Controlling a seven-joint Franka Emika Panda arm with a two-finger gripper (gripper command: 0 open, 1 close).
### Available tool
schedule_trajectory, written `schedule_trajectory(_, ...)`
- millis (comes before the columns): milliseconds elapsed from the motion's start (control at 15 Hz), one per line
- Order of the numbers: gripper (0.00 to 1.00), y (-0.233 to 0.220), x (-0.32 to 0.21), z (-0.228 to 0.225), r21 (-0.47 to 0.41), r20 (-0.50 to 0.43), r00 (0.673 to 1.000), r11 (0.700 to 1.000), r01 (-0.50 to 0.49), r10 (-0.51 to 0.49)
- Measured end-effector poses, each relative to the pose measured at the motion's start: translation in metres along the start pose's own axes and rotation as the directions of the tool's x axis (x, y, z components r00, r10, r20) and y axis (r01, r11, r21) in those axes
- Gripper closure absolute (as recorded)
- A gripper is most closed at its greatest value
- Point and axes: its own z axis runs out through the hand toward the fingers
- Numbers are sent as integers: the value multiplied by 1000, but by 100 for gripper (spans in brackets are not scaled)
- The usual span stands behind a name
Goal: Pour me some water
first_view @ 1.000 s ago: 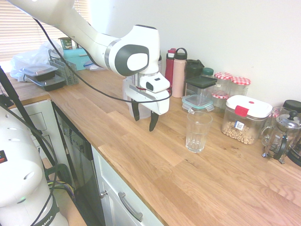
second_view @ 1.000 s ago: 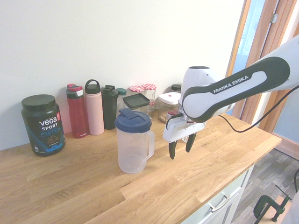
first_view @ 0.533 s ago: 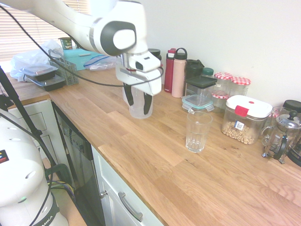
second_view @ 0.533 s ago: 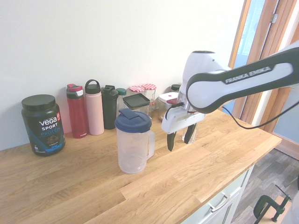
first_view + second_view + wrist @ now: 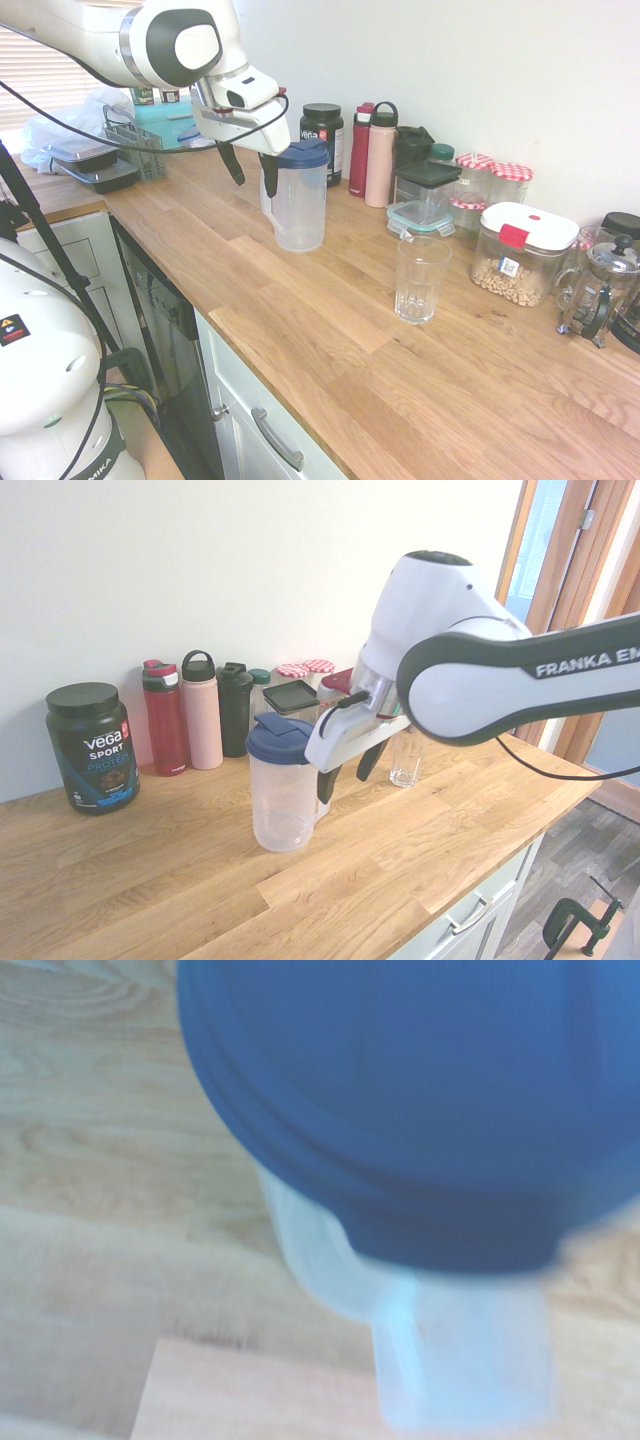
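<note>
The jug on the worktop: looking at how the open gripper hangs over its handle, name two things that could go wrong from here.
1. The gripper hangs open beside the jug's handle; a fingertip landing on the blue lid could tip the tall jug.
2. The drinking glass stands apart with jars and bottles close behind; a careless swing while carrying the jug might knock them, or water could spill onto the worktop.

Two opposite exterior views share the worktop (image 5: 330, 330); wrist looks close down.

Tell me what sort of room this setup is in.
Most likely a home kitchen. A long oak-look wooden worktop runs over white cabinet drawers, and along the wall stand a glass French press, a clear storage tub with a white lid and red-checked jam jars.
</note>
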Motion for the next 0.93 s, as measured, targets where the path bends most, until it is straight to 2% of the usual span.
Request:
schedule_trajectory(67,100,-4,5,7,-4,-6,1000,1000,0,0)
schedule_trajectory(333,100,-20,25,29,-2,-21,999,999,-37,37)
schedule_trajectory(933,100,-37,25,37,-4,-10,1000,1000,-28,28)
